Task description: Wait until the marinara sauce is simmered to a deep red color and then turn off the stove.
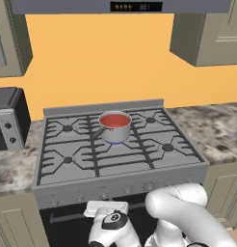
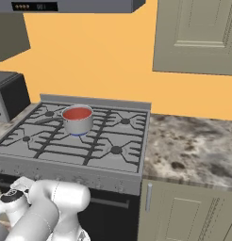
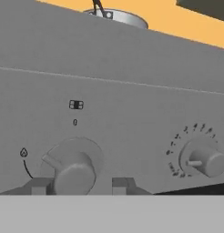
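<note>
We observe the marinara sauce point(image 1: 113, 120), orange-red, in a small steel saucepan point(image 1: 115, 131) on the centre rear burner of the stove point(image 1: 120, 185), a blue flame at the pan's base. In the hand view the gripper point(image 3: 79, 185) sits at the front panel, its fingertips point(image 3: 39, 185) spread, flanking a round knob point(image 3: 73, 172); a second knob point(image 3: 206, 162) lies right.
</note>
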Tool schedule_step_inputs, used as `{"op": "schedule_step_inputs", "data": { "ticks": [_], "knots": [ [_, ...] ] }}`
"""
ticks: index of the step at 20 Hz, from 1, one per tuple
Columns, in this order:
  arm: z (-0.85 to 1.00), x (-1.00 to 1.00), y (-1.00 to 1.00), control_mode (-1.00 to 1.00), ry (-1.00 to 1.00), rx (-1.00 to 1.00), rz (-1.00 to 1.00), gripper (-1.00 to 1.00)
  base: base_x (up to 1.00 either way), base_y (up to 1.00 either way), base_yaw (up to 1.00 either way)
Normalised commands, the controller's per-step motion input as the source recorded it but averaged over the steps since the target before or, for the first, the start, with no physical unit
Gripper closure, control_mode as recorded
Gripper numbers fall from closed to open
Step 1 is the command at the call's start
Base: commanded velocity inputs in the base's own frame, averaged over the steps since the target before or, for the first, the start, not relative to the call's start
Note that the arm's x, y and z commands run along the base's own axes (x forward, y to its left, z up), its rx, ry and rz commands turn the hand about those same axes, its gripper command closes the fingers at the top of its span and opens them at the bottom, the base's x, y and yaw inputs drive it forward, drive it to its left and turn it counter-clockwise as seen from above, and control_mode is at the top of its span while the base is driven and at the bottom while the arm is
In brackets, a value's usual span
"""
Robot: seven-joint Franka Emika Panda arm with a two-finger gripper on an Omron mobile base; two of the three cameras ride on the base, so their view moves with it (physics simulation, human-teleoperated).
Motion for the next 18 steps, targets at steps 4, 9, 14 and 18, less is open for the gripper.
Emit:
{"op": "schedule_step_inputs", "data": {
  "ticks": [4,9,14,18],
  "knots": [
    [0.00,0.00,-0.02,-1.00,-0.03,0.47,-0.11,1.00,0.00,0.00,0.00],
    [0.10,0.00,0.00,-1.00,-0.04,0.38,-0.05,1.00,0.00,0.00,0.00],
    [0.23,0.00,-0.02,-1.00,-0.10,0.27,-0.01,1.00,0.00,0.00,0.00],
    [0.27,0.00,-0.05,-1.00,-0.17,0.20,0.00,1.00,0.00,0.00,0.00]
  ]
}}
